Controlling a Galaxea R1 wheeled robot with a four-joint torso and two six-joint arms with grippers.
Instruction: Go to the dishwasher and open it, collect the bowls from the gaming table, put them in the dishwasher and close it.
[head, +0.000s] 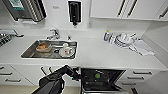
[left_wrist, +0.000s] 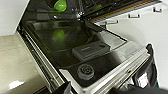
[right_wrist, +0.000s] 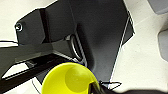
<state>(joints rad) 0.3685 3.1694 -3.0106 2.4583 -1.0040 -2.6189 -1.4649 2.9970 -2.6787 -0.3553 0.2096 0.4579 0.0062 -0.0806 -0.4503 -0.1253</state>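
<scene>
Kitchen, under-surface dishwasher (head: 101, 80) seen open, door dropped flat toward robot, dark interior exposed. One lime-green bowl (head: 97, 75) seen lodged in rack, well inside. Left arm reached in from left; left pincer (head: 75, 75) placed at left edge of opening, finger state could not be told. Second bowl (right_wrist: 68, 80) held by right pincer (right_wrist: 93, 87), gripped at rim. Step judged as loading: bowl best carried clear over door, tilted between rack tines, released only once seated. White surface (head: 105, 53) above with sink (head: 32, 51) left untouched.
</scene>
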